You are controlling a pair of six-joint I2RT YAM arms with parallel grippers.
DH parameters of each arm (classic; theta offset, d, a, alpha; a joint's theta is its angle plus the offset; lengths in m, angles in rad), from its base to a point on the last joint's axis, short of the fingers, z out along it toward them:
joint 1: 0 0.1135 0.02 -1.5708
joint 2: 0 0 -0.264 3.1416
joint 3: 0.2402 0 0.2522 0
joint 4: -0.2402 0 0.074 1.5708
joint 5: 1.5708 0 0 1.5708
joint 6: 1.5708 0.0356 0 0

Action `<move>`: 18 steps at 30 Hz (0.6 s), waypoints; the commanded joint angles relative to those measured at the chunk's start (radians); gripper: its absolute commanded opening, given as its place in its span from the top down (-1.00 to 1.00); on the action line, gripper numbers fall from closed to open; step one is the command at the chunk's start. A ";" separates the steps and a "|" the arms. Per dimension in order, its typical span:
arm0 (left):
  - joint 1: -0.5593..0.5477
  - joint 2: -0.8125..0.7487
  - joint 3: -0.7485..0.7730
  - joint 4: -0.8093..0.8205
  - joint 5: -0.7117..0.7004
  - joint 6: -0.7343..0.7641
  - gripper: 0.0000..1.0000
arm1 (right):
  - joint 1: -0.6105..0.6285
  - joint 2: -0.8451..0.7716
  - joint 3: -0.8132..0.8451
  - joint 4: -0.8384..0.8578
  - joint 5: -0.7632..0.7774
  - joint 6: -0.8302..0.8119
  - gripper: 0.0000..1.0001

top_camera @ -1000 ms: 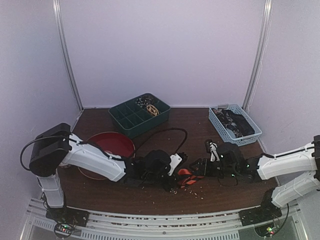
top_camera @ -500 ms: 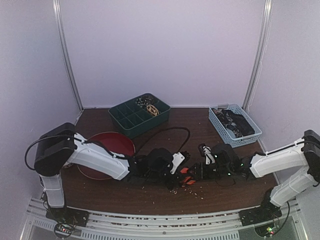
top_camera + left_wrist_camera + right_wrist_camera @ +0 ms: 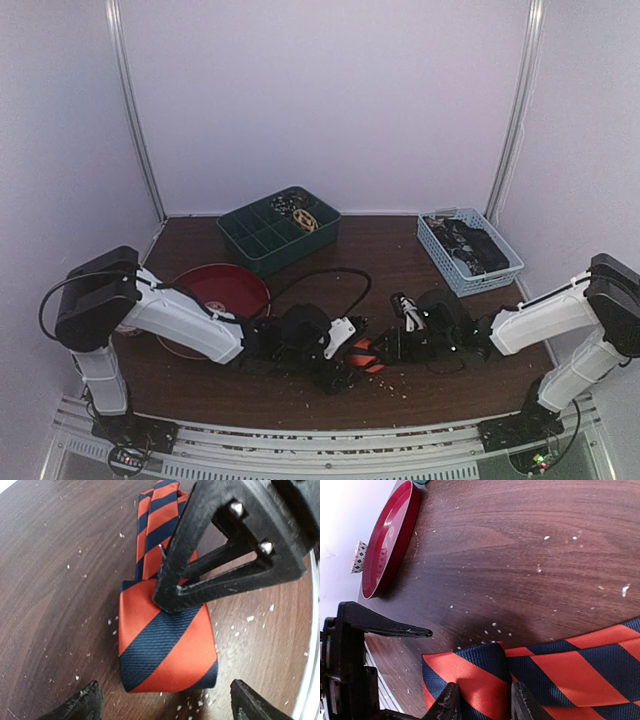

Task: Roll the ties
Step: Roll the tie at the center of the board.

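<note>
left hand (image 3: 167, 701) spread wide over striped tie (image 3: 165, 645) | right hand (image 3: 485, 702) apparently pinching its fold

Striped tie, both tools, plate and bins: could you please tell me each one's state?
striped tie: lying flat, one end folded over.
left tool: open, straddling the tie, not gripping.
right tool: shut on the tie's fold.
red plate: lying flat.
green tray: rear compartments hold items.
blue basket: holds dark items.

both arms reach low toward centre; left gripper (image 3: 172, 706) spread wide, right gripper (image 3: 482, 703) nearly closed, seemingly pinching the tie (image 3: 560, 675).
</note>
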 commanded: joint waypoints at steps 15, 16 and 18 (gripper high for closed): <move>0.037 -0.015 -0.096 0.111 0.128 0.073 -0.63 | 0.102 0.088 -0.004 0.151 -0.004 0.168 0.29; 0.041 -0.014 -0.094 0.113 0.135 0.075 -0.58 | 0.102 0.087 -0.004 0.150 -0.001 0.169 0.29; 0.046 -0.017 -0.092 0.119 0.148 0.082 -0.47 | 0.101 0.084 -0.006 0.148 0.004 0.171 0.30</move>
